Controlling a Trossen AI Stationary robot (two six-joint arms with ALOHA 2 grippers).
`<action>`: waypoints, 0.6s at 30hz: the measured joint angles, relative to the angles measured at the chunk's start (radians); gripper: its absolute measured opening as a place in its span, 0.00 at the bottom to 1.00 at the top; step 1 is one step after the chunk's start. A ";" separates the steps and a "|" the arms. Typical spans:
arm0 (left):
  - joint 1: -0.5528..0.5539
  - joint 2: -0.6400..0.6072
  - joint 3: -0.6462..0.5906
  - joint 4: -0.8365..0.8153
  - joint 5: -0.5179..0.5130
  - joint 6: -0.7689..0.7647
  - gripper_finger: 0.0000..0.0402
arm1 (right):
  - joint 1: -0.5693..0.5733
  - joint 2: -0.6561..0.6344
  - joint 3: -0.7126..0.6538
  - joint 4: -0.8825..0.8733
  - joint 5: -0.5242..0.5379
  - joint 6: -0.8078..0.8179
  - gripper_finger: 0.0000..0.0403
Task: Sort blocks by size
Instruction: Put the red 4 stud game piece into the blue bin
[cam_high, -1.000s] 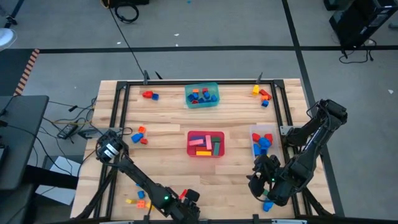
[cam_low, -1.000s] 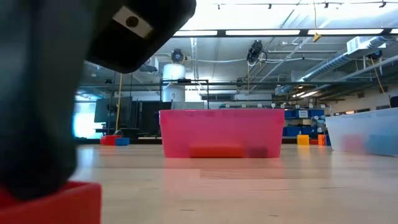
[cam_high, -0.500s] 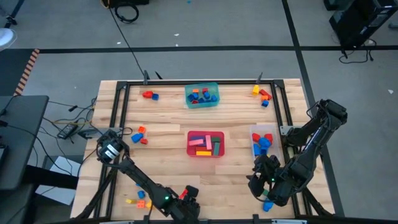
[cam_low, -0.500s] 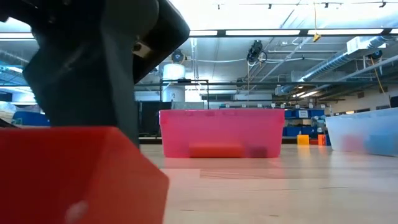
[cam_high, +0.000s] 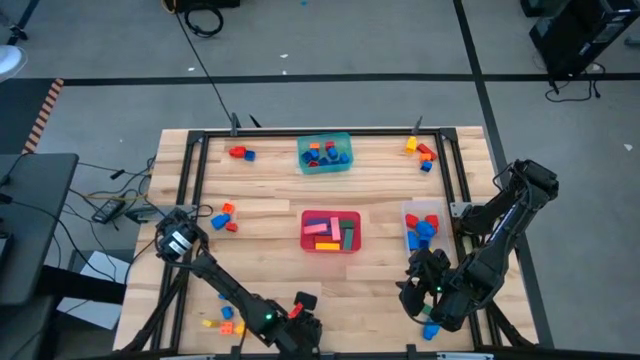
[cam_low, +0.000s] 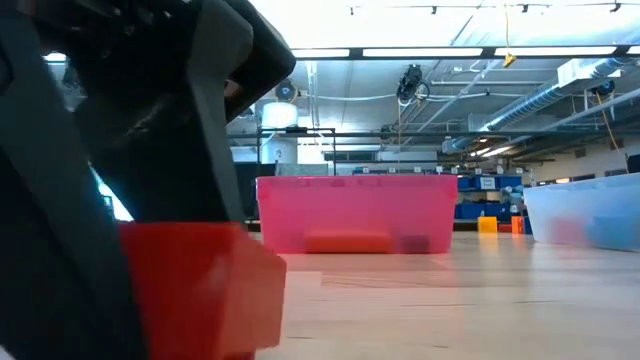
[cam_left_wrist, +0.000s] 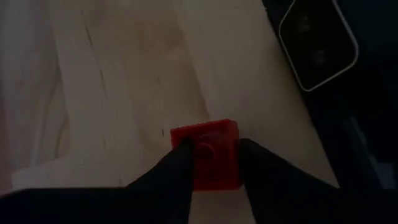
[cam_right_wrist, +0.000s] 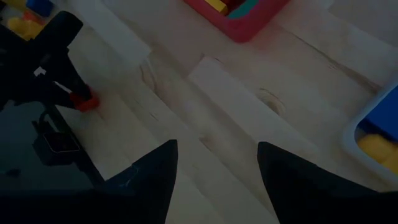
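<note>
1. At the bottom edge of the high view, left of centre, the left gripper (cam_high: 300, 318) sits low at the table's (cam_high: 270, 215) near rim. Its fingers (cam_left_wrist: 180, 163) pinch a small red block (cam_left_wrist: 208, 154) from both sides. In the low view that block (cam_low: 200, 285) fills the lower left, with the dark gripper body above and around it.
2. Just left of that gripper, at the lower left of the high view, a few loose yellow and orange blocks (cam_high: 222, 320) lie close to the table's near edge.
3. At the lower right of the high view the right gripper (cam_high: 412, 283) hangs over bare wood. Its fingers (cam_right_wrist: 155, 180) are spread apart with nothing between them. A blue block (cam_high: 430, 329) lies by that arm near the table's near edge.
4. Between the two grippers the wood is open and bare up to the red tub (cam_high: 330, 232) at mid-frame, which holds longer bars.
5. To the right of the red tub stands the clear tub (cam_high: 421, 228), holding red and blue blocks, close to the right rail.
6. At mid-left a small cluster of red, blue and orange blocks (cam_high: 224, 217) lies well apart from the tubs.
7. At the top of the table the teal tub (cam_high: 325, 153) holds small blocks. Loose blocks lie at the upper left (cam_high: 240, 153) and upper right (cam_high: 421, 151) near the far rail.
</note>
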 joint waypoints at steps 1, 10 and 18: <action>0.000 0.000 0.000 0.003 0.001 0.000 0.26 | 0.000 0.000 0.000 0.000 0.000 -0.003 0.58; 0.014 -0.019 -0.001 -0.001 0.004 -0.056 0.21 | 0.000 0.000 0.000 0.000 0.001 -0.031 0.58; 0.104 -0.135 -0.001 -0.038 -0.013 -0.042 0.21 | 0.002 0.000 0.000 0.001 0.002 -0.061 0.58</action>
